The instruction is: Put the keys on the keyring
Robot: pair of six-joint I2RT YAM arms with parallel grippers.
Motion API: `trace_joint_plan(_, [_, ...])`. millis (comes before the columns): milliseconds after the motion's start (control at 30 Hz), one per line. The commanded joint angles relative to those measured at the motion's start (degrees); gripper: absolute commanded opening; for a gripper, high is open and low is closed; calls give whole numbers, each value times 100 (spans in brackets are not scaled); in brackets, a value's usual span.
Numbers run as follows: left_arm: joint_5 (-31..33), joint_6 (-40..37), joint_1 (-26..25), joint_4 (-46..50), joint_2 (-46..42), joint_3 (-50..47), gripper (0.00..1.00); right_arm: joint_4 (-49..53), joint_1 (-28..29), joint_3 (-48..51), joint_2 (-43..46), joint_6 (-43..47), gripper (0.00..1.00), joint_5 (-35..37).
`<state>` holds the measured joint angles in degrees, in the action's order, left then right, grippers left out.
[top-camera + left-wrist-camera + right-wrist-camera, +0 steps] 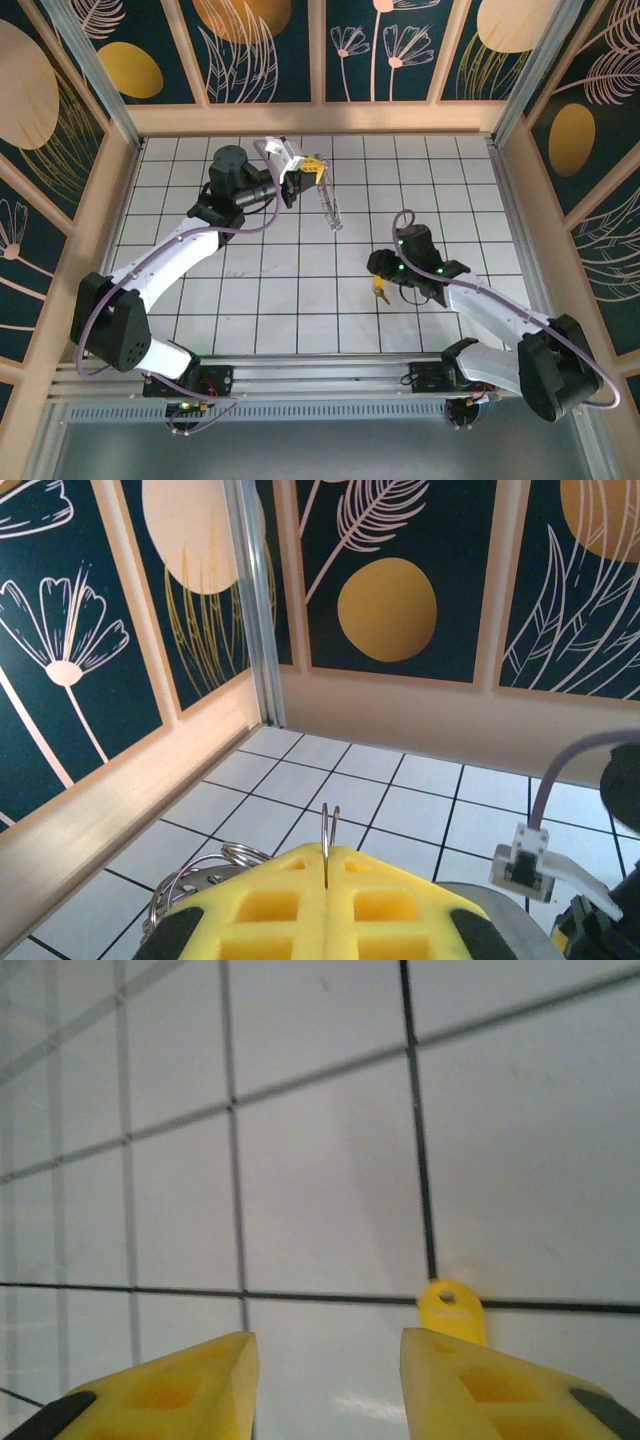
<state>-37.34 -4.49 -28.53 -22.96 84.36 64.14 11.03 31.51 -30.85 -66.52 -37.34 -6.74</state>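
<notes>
In the left wrist view my left gripper [328, 858] is shut on the keyring [331, 825]. A thin double metal loop sticks up from between the yellow pads, and more wire rings [222, 861] bunch at the left. From above, the left gripper [312, 168] is raised at the back of the floor, and the whitish keyring [330, 207] hangs from it. The key [450, 1308] lies on the tiles, its yellow head with a hole poking out beyond my right finger [470, 1380]. My right gripper [325, 1350] stands open over it with nothing between the pads. From above, the key [379, 291] sits under the right gripper [382, 276].
The white tiled floor [270, 290] with black grid lines is ringed by a wooden ledge [320, 118] and dark patterned walls. The left arm's lilac cable [245, 228] loops beside it. A metal rail [300, 380] runs along the near edge by both bases.
</notes>
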Motion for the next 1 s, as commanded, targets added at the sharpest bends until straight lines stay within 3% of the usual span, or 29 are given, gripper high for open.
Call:
trace_joint_plan(0, [-19, -10, -39, -323, -223, -45, 0, 520, 301, -241, -199, 60, 41, 704])
trace_joint_plan(400, [41, -17, -36, -323, -456, -234, 0, 1127, 1196, -947, -1280, 297, 37, 1584])
trace_joint_plan(967, [25, 34, -39, -367, -484, -270, 0, 1270, 1410, -1092, -1689, 350, 32, 1824])
